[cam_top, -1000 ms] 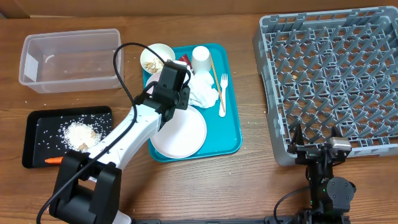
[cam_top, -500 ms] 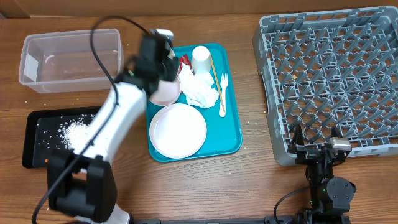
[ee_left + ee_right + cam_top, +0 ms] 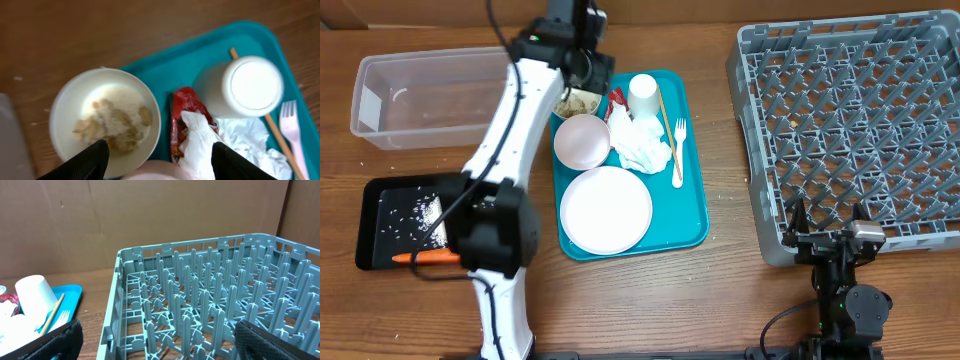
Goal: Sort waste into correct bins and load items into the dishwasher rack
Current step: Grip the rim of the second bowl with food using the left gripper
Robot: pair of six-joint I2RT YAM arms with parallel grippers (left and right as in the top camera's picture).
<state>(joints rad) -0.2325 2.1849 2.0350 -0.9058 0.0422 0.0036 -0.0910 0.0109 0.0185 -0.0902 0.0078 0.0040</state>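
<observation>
On the teal tray [image 3: 692,215] stand a bowl of beige food scraps [image 3: 577,101] [image 3: 105,117], an empty bowl [image 3: 583,141], a large plate [image 3: 606,209] and an upturned cup [image 3: 642,92] [image 3: 250,90]. A crumpled napkin [image 3: 642,143] [image 3: 220,142] lies beside a red wrapper [image 3: 618,98] [image 3: 186,106]. My left gripper [image 3: 582,80] [image 3: 160,162] hangs open above the two bowls, holding nothing. My right gripper [image 3: 830,243] [image 3: 160,347] stays open at the near edge of the grey dishwasher rack [image 3: 860,120] [image 3: 210,295]. Grains [image 3: 425,212] and a carrot [image 3: 432,257] lie in the black tray [image 3: 380,225].
A clear tub [image 3: 430,95] stands at the far left. A fork [image 3: 678,150] [image 3: 300,132] and a wooden chopstick [image 3: 665,115] lie on the teal tray's right side. My left arm [image 3: 505,130] crosses over the black tray and the table between tub and teal tray.
My left arm swung from the teal tray's middle to its far edge. Its jaws widened, and the empty bowl now sits uncovered on the tray above the plate. The right arm has not moved.
</observation>
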